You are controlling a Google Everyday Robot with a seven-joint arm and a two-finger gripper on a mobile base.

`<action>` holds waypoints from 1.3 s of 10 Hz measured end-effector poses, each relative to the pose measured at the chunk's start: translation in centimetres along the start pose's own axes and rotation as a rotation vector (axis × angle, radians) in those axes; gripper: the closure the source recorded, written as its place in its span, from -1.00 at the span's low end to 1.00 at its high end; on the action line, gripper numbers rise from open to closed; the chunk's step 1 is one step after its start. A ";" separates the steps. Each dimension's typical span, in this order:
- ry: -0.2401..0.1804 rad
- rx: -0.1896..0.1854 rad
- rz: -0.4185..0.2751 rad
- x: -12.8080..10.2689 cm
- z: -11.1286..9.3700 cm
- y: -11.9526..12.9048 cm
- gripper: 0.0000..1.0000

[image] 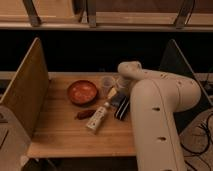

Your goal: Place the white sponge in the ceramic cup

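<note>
While the big white robot arm (160, 110) fills the right front of the view, its end bends down over the back of the wooden table (65, 135), which has an upright board (27, 85) at each side. On the table, the orange-brown bowl (82, 91) stands left of centre. In front of it the white bottle (98, 119) lies on its side, and the black block with white stripes (122, 107) lies just right of the bottle, against the arm. The ceramic cup (106, 82) stands upright just right of the bowl. The gripper (120, 86) hangs just beside the cup, fingers apart. A small red-brown thing (85, 114) lies left of the bottle. The white sponge seems to be the small pale block just right of the cup and a little in front of it.
</note>
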 end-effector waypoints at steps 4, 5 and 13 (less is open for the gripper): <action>0.032 -0.010 0.016 0.2 1.5 0.4 -0.42; 0.037 -0.003 0.013 0.2 1.5 0.3 -0.18; 0.010 0.061 0.018 0.4 -2.1 -0.5 1.00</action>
